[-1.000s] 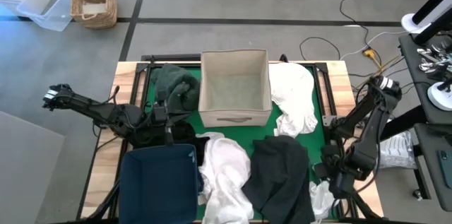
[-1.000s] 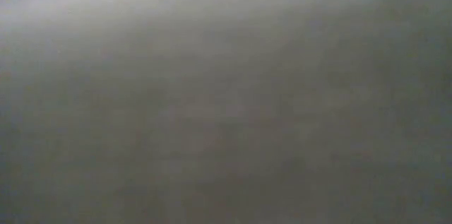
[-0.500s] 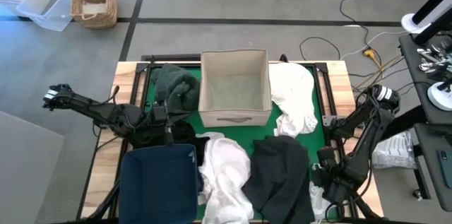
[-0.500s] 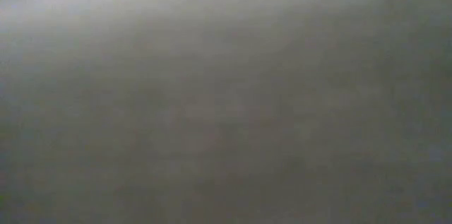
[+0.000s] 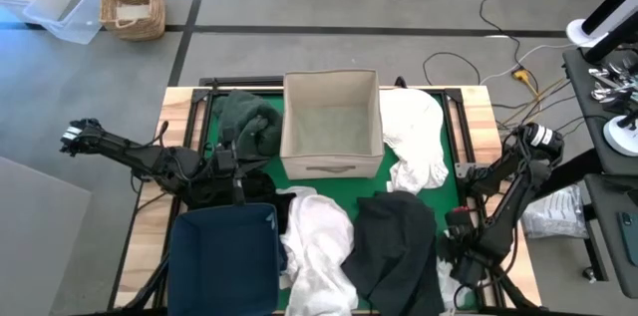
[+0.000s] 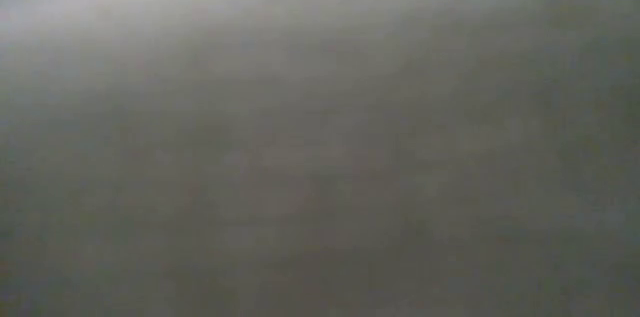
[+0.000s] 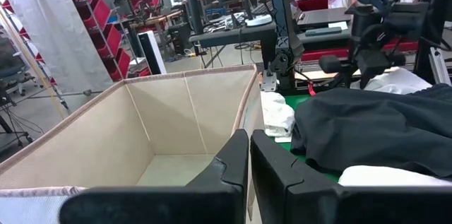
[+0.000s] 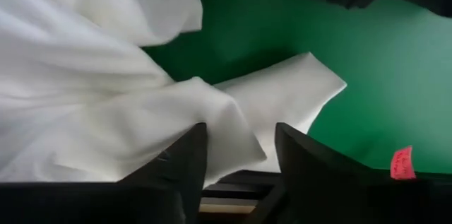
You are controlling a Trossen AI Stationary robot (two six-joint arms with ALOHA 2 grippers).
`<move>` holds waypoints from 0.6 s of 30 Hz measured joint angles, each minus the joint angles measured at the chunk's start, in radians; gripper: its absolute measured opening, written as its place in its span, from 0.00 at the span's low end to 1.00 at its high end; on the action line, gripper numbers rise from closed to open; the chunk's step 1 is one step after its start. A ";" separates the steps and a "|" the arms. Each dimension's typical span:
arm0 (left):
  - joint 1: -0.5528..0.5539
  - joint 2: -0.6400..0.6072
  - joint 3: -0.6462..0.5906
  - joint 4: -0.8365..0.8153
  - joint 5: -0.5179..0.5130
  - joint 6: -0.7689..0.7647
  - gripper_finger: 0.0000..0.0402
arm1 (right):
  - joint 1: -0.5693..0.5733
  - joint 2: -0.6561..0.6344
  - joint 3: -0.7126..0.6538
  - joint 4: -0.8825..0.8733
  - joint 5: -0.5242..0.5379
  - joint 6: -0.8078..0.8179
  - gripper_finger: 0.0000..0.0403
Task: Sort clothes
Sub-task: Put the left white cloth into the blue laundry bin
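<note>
Clothes lie on the green mat (image 5: 454,196). A small white garment (image 5: 446,278) sits at the near right corner, and my right gripper (image 5: 459,268) points down into it, open, with a white fold (image 8: 226,136) between its fingers. A charcoal garment (image 5: 399,246) and a larger white one (image 5: 317,246) lie near the front. Another white one (image 5: 414,132) and a dark green one (image 5: 249,122) flank the beige box (image 5: 331,79). My left gripper (image 7: 249,160) hovers shut and level by the navy bin (image 5: 224,246). The low view shows only grey blur. My right gripper comes at the small white garment from above, fingers pointing down, and straddles a raised fold (image 8: 236,146) of it. One finger (image 8: 185,164) lies against the cloth. Whether the other touches it I cannot tell. The garment rests on the mat, slack.
The beige box stands open at the far middle, the navy bin at the near left. The right arm's base and wooden table edge (image 5: 488,137) bound the right side. A wicker basket (image 5: 132,2) and a clear tub (image 5: 60,7) stand on the floor beyond.
My right gripper has come down and a little toward the table's near edge, onto the small white garment at the near right corner. The clothes lie as before.
</note>
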 joint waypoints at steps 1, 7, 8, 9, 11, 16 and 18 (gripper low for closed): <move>0.000 0.000 0.000 0.000 0.000 0.000 0.00 | 0.000 0.000 -0.005 0.001 -0.006 0.000 0.35; 0.000 0.000 0.000 0.000 0.000 0.000 0.00 | 0.000 0.000 -0.028 0.011 -0.020 -0.004 0.14; 0.000 0.000 0.000 0.000 0.000 0.000 0.00 | 0.000 0.000 -0.031 0.017 -0.021 -0.005 0.10; 0.000 0.000 0.000 0.000 0.000 0.000 0.00 | 0.000 0.000 -0.033 0.024 -0.021 -0.008 0.06; 0.000 0.000 0.000 0.000 0.000 0.000 0.00 | 0.000 0.000 -0.034 0.034 -0.021 -0.010 0.04; 0.000 0.000 0.000 0.002 0.000 0.000 0.00 | 0.000 -0.026 -0.035 0.031 -0.047 0.024 0.02; 0.000 0.000 0.000 0.006 0.000 0.000 0.00 | 0.000 -0.056 -0.033 0.026 -0.051 0.056 0.02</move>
